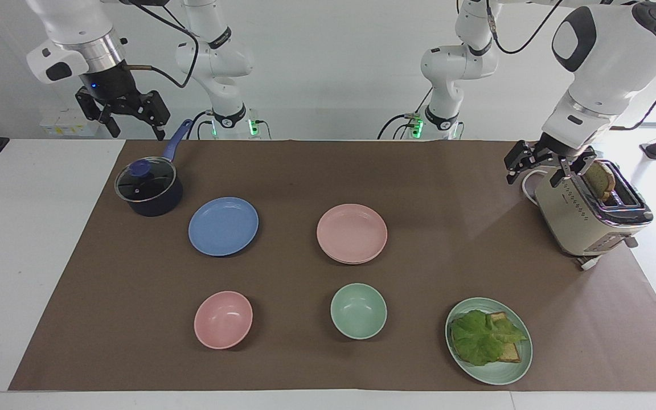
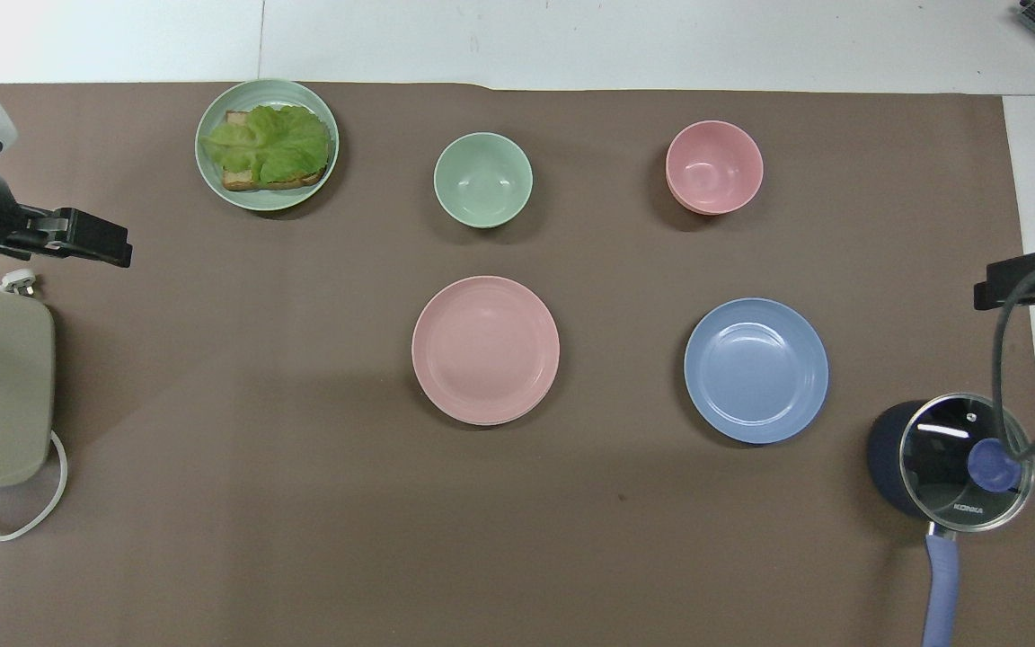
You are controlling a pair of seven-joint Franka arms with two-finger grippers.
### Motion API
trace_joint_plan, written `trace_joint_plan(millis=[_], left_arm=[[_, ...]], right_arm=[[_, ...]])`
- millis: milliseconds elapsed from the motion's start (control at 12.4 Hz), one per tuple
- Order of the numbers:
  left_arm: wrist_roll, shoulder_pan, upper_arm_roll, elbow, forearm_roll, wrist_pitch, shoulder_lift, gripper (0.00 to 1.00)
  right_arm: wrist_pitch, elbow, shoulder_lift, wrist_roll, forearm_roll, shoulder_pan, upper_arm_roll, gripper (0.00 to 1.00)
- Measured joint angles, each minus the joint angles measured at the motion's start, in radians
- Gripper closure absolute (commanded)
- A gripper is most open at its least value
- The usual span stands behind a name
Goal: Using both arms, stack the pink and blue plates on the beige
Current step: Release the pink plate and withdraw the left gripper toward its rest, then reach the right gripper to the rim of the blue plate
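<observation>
The pink plate (image 1: 352, 232) (image 2: 485, 349) lies in the middle of the brown mat. A thin second rim shows under its edge, so it rests on another plate of the same size. The beige plate is otherwise hidden. The blue plate (image 1: 223, 225) (image 2: 756, 369) lies alone beside it, toward the right arm's end. My left gripper (image 1: 536, 172) (image 2: 91, 241) hangs open and empty over the mat's edge by the toaster. Raised beside the saucepan, my right gripper (image 1: 136, 126) (image 2: 1025, 286) is also open and empty.
A lidded dark saucepan (image 1: 148, 188) stands near the blue plate. A beige toaster (image 1: 587, 212) holding toast stands at the left arm's end. Farther from the robots are a pink bowl (image 1: 223, 319), a green bowl (image 1: 358, 311) and a green plate with lettuce and toast (image 1: 488, 340).
</observation>
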Motion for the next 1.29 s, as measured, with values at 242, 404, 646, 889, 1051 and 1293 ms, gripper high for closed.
trace_joint_plan(millis=[242,404,646,889,1051,1293], left_arm=[[0.000,0.000,0.000,-0.001,0.000,0.000,0.000,0.00],[0.000,0.000,0.000,-0.001,0.000,-0.001,0.000,0.00],[0.000,0.000,0.000,-0.001,0.000,-0.001,0.000,0.00],[0.000,0.000,0.000,-0.001,0.000,-0.001,0.000,0.00],[0.000,0.000,0.000,-0.001,0.000,-0.001,0.000,0.00],[0.000,0.000,0.000,-0.001,0.000,-0.001,0.000,0.00]], right_arm=[[0.031,-0.017,-0.005,0.000,0.000,0.000,0.000,0.00],[0.089,-0.059,-0.008,0.000,0.000,0.001,0.002,0.00],[0.205,-0.151,-0.006,0.001,0.000,0.014,0.009,0.00],[0.325,-0.271,0.001,0.002,0.000,0.015,0.014,0.00],[0.401,-0.342,0.031,0.002,0.000,0.014,0.014,0.00],[0.566,-0.440,0.120,0.002,0.000,0.011,0.012,0.00]])
